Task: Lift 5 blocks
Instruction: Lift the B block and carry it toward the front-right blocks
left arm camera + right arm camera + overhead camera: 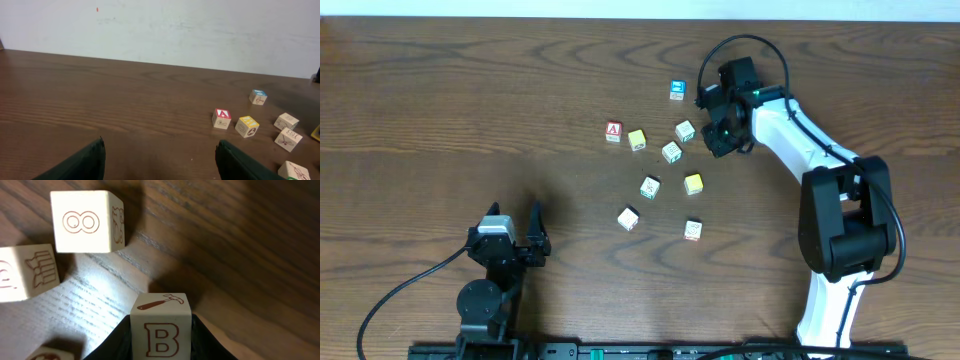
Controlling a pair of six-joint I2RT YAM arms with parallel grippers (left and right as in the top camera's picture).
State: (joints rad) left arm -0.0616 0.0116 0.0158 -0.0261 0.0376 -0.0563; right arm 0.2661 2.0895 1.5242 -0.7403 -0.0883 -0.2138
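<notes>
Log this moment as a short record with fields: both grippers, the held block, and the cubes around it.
left gripper: open, empty, well above the table, apart from the cubes
right gripper: shut on the B block, pressing two opposite sides
B block: hammer picture on a side face; lifted or not, cannot tell
8 block: loose on the table just beyond the B block
blue-faced cube, red A cube: loose, apart from both grippers
stacking: none seen
</notes>
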